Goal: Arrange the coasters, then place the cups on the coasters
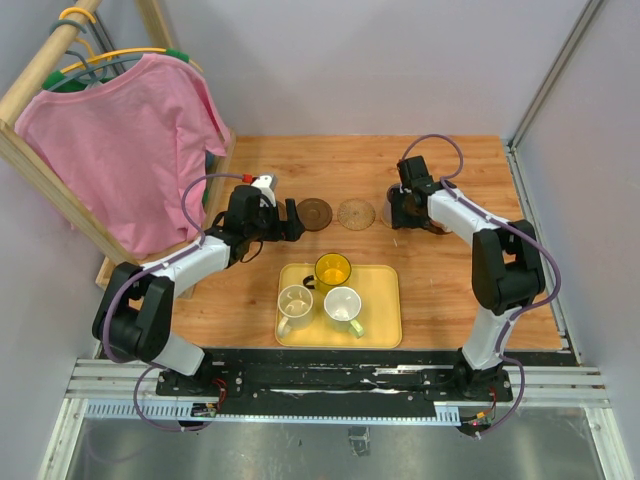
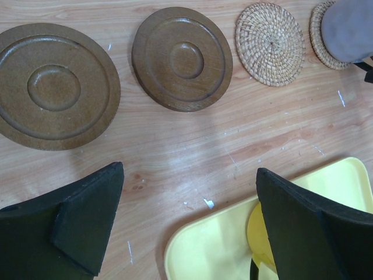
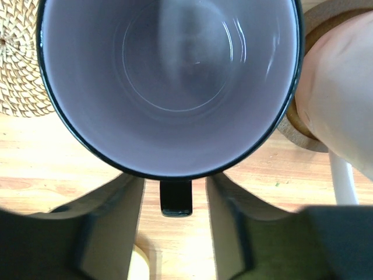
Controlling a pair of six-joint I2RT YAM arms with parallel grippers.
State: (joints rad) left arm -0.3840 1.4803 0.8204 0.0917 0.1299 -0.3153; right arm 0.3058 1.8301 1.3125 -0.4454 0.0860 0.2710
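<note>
While the right gripper point(image 3: 175, 233) is holding its fingers point(image 3: 111, 224) partly spread, the dark handle point(image 3: 175, 198) of the grey-purple cup point(image 3: 175, 76) is sitting between them. A strip of wooden table point(image 3: 52, 157) is showing on each side of the handle, so nothing is being gripped. Just past the fingertips the cup is standing mouth up. Off one side of it a woven tan coaster point(image 3: 17, 58) is lying bare. Off the other side a pale pink cup point(image 3: 344, 99) is resting on a brown coaster point(image 3: 306, 131).

The left gripper point(image 2: 186, 233) is hanging with its fingers point(image 2: 76, 227) spread wide, grasping nothing. Between them a corner of the yellow tray point(image 2: 221, 245) is showing, and a yellow cup point(image 2: 259, 236) is peeking out beside one finger. Ahead of the fingertips a large dark coaster point(image 2: 55, 87) and a second dark coaster point(image 2: 182, 58) are lying apart. Farther along that row, the grey-purple cup is standing on another tan coaster point(image 2: 322, 35).
</note>
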